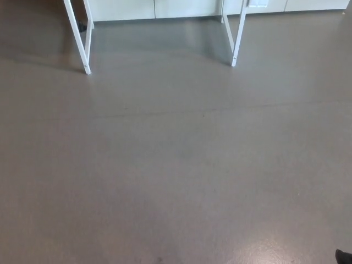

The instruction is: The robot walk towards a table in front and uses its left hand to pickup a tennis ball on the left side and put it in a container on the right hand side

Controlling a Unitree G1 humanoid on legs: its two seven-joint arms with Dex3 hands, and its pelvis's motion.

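Note:
No tennis ball and no container show in the head view. Only the white legs of a table appear at the top, a left leg (78, 38) and a right leg (238, 36); the tabletop lies above the picture's edge. My left hand does not show. A small black shape (344, 256) pokes in at the bottom right corner; I cannot tell what it is.
Grey floor (176, 165) stretches from the bottom of the picture up to the table legs. Behind the legs runs a white wall or cabinet base (165, 8). A faint seam crosses the floor about midway.

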